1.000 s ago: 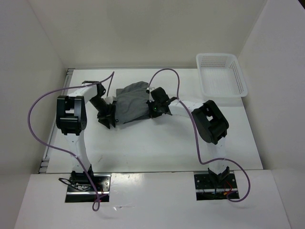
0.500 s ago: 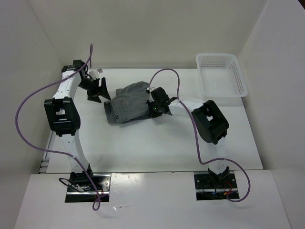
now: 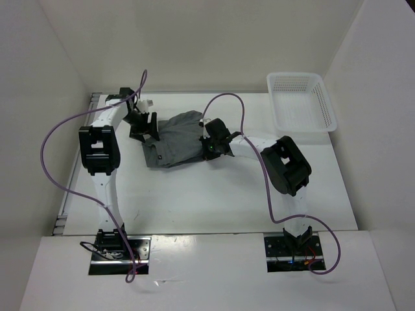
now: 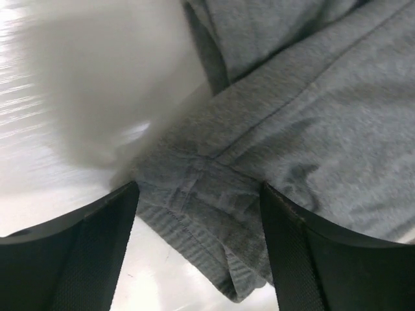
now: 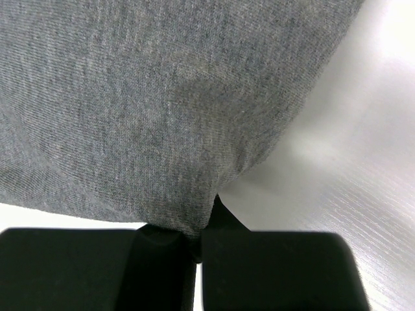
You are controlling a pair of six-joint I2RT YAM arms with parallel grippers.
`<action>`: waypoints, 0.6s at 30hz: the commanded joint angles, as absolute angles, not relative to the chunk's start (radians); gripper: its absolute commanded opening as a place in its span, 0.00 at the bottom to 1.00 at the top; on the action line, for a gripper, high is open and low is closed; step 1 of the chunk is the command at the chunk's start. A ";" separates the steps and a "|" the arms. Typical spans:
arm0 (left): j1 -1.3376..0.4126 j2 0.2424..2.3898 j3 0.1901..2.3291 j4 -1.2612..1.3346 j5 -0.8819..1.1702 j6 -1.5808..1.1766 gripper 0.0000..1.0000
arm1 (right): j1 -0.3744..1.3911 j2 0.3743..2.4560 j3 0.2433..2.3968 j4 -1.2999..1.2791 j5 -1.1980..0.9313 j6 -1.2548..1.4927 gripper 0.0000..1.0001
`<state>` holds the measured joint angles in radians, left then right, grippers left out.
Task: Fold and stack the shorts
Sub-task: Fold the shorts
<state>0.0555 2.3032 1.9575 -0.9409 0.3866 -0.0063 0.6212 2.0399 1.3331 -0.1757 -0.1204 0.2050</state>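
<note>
The grey shorts [image 3: 176,141] lie crumpled on the white table near the back middle. My left gripper [image 3: 144,127] is open at their left edge. In the left wrist view the ribbed waistband corner [image 4: 214,240] lies between the two spread fingers [image 4: 305,259], and neither touches it. My right gripper [image 3: 209,144] is shut on the right edge of the shorts. In the right wrist view a pinch of grey cloth [image 5: 181,223] is clamped between its closed fingers [image 5: 272,272].
A white perforated basket [image 3: 302,102] stands at the back right corner of the table. White walls close the table on the left, back and right. Purple cables loop over both arms.
My left gripper swung out to the far back left, letting go of the shorts' left edge, then came back toward that edge. The shorts spread flatter. The right arm held still.
</note>
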 commanded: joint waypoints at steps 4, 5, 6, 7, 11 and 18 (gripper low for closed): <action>0.064 2.306 1.934 -0.873 0.293 0.000 0.64 | 0.617 2.048 1.315 -0.198 -0.107 0.206 0.00; 0.064 2.306 1.934 -0.873 0.293 0.000 0.61 | 0.617 2.048 1.315 -0.198 -0.107 0.206 0.00; 0.064 2.306 1.924 -0.861 0.293 0.000 0.58 | 0.617 2.048 1.315 -0.198 -0.107 0.206 0.00; 0.064 2.306 1.924 -0.848 0.302 0.000 0.57 | 0.617 2.048 1.315 -0.198 -0.098 0.206 0.00; 0.055 2.306 1.924 -0.828 0.302 0.000 0.39 | 0.617 2.048 1.315 -0.198 -0.089 0.206 0.00; 0.055 2.315 1.924 -0.818 0.392 0.000 0.00 | 0.617 2.048 1.315 -0.189 -0.080 0.206 0.00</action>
